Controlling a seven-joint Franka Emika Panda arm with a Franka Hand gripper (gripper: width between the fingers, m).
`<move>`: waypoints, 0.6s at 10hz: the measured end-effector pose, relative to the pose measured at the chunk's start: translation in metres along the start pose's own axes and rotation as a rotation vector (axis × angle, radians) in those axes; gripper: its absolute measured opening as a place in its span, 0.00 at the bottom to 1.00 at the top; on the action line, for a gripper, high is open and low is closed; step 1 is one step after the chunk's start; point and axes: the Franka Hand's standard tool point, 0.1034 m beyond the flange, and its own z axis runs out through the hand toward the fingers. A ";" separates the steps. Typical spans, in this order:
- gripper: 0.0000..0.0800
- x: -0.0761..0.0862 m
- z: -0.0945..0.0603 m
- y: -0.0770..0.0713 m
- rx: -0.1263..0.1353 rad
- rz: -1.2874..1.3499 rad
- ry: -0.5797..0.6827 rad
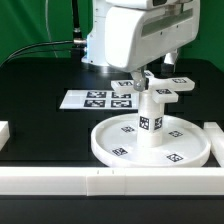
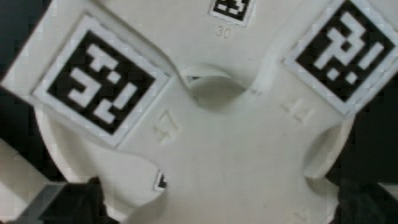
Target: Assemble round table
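Observation:
The large round disc (image 1: 105, 150) lies flat on the black table. The short post (image 1: 150, 122) stands upright at its centre. The cross-shaped piece (image 1: 166, 92) sits on top of the post, its tagged arms spread out level. My gripper (image 1: 148, 79) hangs directly over the cross's hub, jaws wide open on either side of it. In the wrist view the cross-shaped piece (image 2: 231, 130) fills the picture, with two tags and a rounded notch between two arms. The gripper (image 2: 210, 206) shows only as dark fingers (image 2: 50, 203) at the edges, apart from the white plastic.
The marker board (image 1: 95, 99) lies flat behind the disc toward the exterior view's left. Long white border rails run along the front (image 1: 90, 181), with short pieces at the right (image 1: 214, 134) and left (image 1: 4, 131). The arm's white body looms over the back.

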 end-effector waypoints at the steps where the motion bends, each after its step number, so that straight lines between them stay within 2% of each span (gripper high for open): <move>1: 0.81 -0.001 0.002 0.000 0.002 0.001 -0.002; 5: 0.81 0.000 0.003 0.001 0.000 0.002 0.000; 6: 0.64 0.000 0.003 0.001 -0.001 0.003 0.000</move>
